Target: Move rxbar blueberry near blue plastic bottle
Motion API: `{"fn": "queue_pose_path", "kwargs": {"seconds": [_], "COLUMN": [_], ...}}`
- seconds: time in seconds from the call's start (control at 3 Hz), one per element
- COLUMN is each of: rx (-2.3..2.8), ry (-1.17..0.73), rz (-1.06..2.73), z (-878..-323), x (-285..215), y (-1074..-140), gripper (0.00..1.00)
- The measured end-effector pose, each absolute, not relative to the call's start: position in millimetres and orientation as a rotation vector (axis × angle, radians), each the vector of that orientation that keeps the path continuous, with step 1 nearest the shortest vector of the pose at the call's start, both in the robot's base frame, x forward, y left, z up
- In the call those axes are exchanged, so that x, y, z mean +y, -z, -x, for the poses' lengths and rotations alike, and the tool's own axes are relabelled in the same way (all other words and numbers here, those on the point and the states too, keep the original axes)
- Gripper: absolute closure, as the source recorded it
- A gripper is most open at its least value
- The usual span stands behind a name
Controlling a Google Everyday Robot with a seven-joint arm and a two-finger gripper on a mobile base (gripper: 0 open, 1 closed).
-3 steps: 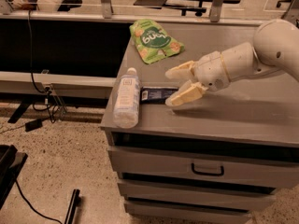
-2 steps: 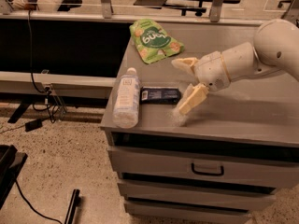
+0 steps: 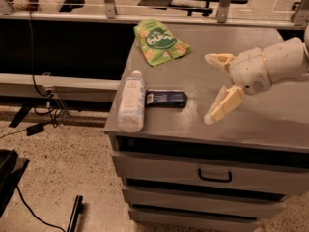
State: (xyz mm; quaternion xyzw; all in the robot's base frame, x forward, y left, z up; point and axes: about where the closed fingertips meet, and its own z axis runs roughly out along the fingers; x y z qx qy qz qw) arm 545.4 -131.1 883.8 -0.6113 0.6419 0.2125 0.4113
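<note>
The rxbar blueberry (image 3: 165, 99), a small dark navy wrapper, lies flat on the grey cabinet top (image 3: 260, 122). Its left end touches or nearly touches the blue plastic bottle (image 3: 131, 102), which lies on its side near the front left edge, white cap pointing away. My gripper (image 3: 216, 85) is open and empty, a little to the right of the bar and apart from it, raised above the top. Its two pale fingers (image 3: 223, 104) are spread wide.
A green snack pouch (image 3: 159, 41) lies at the back of the cabinet top. The cabinet has drawers with a dark handle (image 3: 214, 176) below. A rail and chairs stand behind. Cables lie on the floor at left.
My gripper has drawn back to the right and up. The bar stays lying next to the bottle.
</note>
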Motion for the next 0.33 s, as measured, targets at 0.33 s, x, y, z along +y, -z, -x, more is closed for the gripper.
{"fn": "queue_pose_path", "kwargs": {"seconds": [0.33], "rx": [1.615], "ry": [-0.535], "rz": [1.538], "z": [-545.4], "x": [-131.1], "y": [-883.8], "gripper": [0.00]}}
